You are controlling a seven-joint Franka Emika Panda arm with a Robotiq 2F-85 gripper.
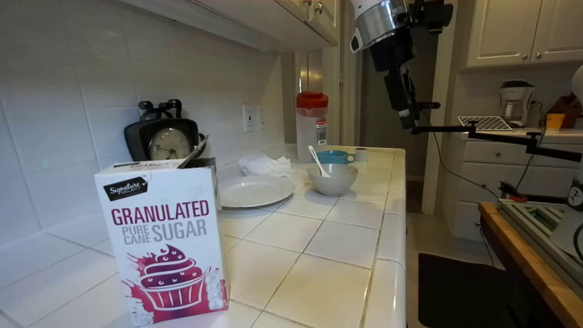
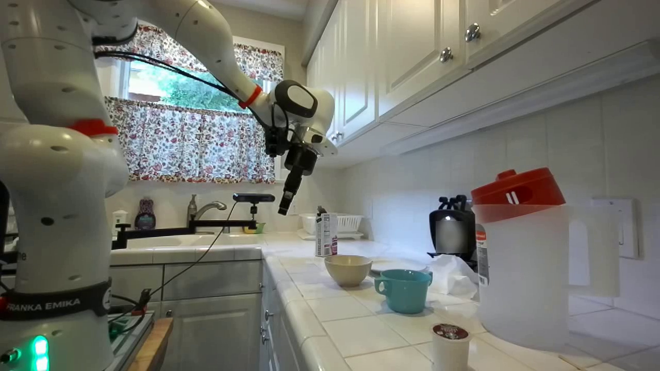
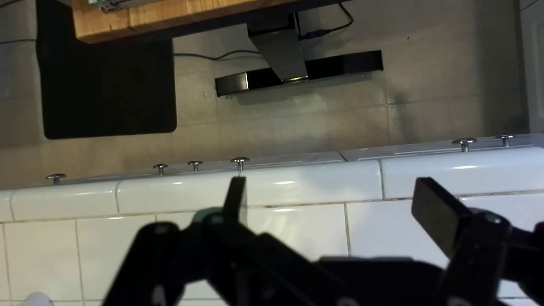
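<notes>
Spread fingers (image 3: 440, 216) hang well above the counter edge (image 3: 314, 185), floor (image 3: 297, 123) beyond.

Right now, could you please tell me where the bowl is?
In an exterior view, the bowl sits just right of centre on the tiled counter, right of the white plate and in front of the teal cup.

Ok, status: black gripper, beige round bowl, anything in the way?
Gripper open, empty, raised. Bowl on white tiled counter, white spoon leaning inside. No obstruction visible between fingers.
</notes>
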